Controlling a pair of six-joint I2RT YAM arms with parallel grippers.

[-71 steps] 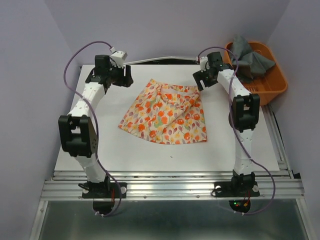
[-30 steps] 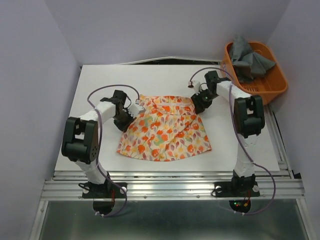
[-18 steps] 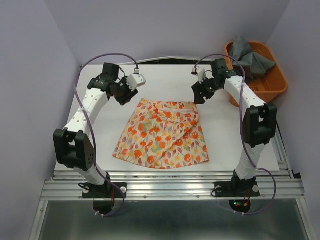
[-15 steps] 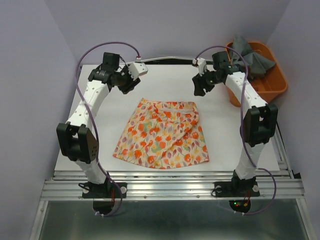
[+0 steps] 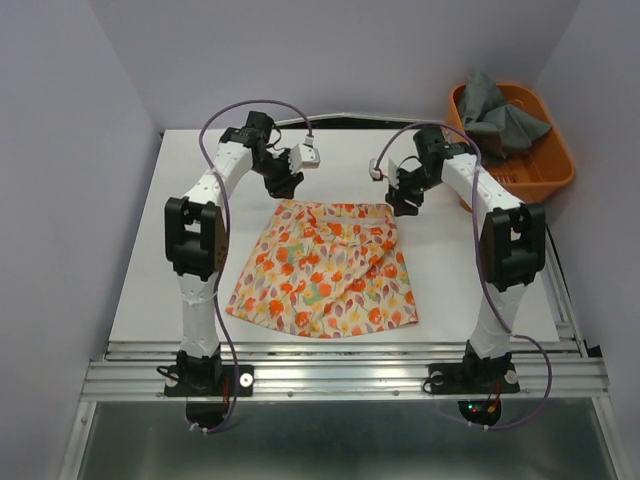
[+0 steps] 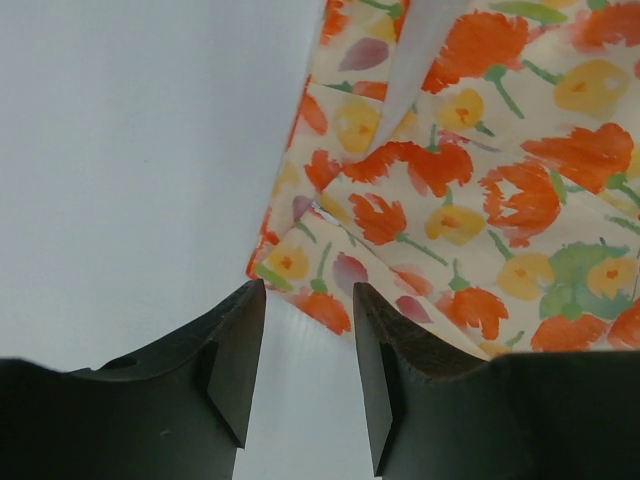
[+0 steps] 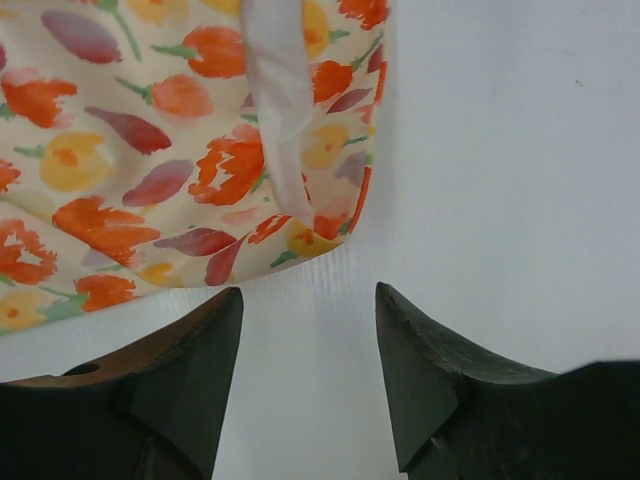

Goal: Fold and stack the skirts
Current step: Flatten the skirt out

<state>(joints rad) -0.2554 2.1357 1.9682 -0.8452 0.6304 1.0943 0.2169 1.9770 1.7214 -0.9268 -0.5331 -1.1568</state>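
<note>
1. In the top view my left jaws and right jaws are small dark shapes at the ends of my arms, and neither gap can be read there. Only my wrist views show how they stand.
2. The grey skirt (image 5: 497,112) is bunched in the orange basket (image 5: 548,172), well off to the outer side of my right jaws. Part of it sits below the rim, so I cannot make out its shape or folds. Neither wrist view shows it.
3. Both wrist views cut the printed skirt (image 5: 325,265) off at their edges. I see only one waist corner in each, never the hem.
4. I cannot tell whether my fingertips touch the tabletop (image 5: 200,290) or hang over it.
5. My left jaws stand apart at a moderate gap with nothing between them, only bare tabletop.
6. The printed skirt (image 6: 450,180) lies flat just ahead of my left jaws. Its nearest corner is beyond the tips and toward the left finger, not in the gap.
7. A pale band (image 6: 420,50) runs away from my left jaws across the cloth, and the top of the view cuts it off.
8. My right jaws stand a little wider, also empty, with bare tabletop in the gap.
9. The printed skirt (image 7: 150,130) lies just ahead of my right jaws, with its corner toward the right finger and clear of both tips.
10. The pale band (image 7: 275,100) ends near that corner.
</note>
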